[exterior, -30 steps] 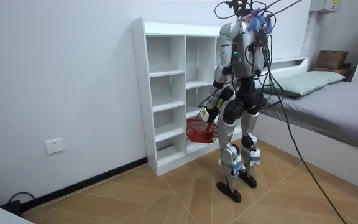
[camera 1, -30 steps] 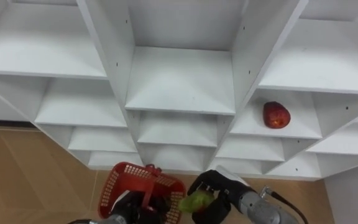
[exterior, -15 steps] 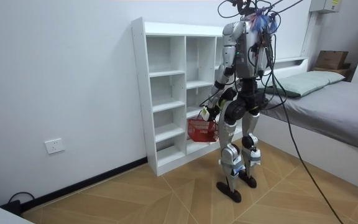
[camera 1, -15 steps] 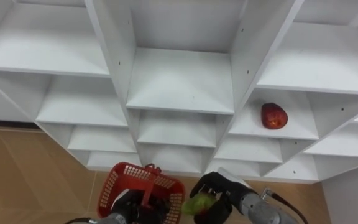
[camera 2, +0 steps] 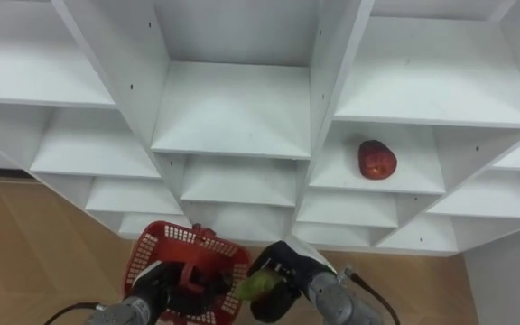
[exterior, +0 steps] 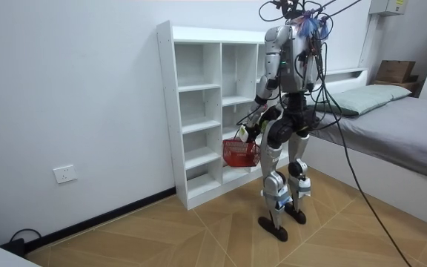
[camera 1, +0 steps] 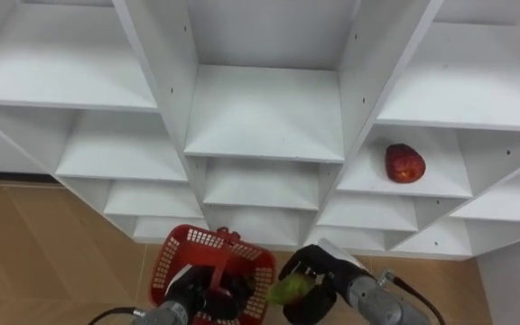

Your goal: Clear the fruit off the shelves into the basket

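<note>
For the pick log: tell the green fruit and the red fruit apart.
Colour: the green fruit is yellow-green, the red fruit deep red. Place: the green fruit is at the rim of the red basket held by the left hand; the red fruit lies on a closet shelf. State: the right hand grips the green fruit; the red fruit lies untouched. Both are roundish.
</note>
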